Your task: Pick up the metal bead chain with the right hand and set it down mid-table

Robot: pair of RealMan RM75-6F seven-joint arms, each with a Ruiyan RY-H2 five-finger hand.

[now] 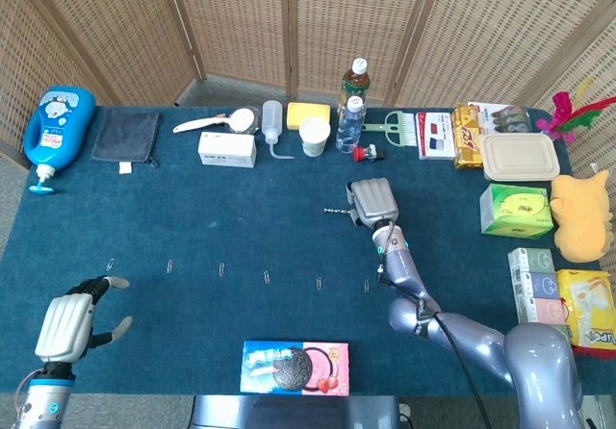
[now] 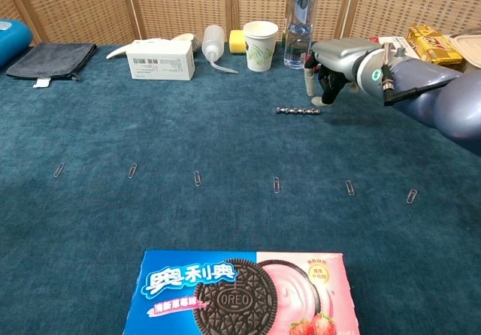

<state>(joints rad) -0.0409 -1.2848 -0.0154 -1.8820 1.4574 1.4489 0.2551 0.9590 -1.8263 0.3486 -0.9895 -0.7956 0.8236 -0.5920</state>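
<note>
On the bench, progress: the chain [image 2: 297,110] lies flat, not yet lifted; grasp, lift and placing remain.
Right hand [image 2: 325,79]: poised over the chain's right end, fingers pointing down and apart, holding nothing.
Left hand [image 1: 69,320]: idle at the near-left corner, fingers spread.
Nearby: bottle [image 2: 298,21], cup [image 2: 260,45] behind; paperclips [image 2: 276,185] and cookie box [image 2: 244,294] nearer; nothing blocks the grasp.

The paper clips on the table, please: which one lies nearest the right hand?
The second paper clip from the right, on the near side of the right hand; the others sit farther sideways.
</note>
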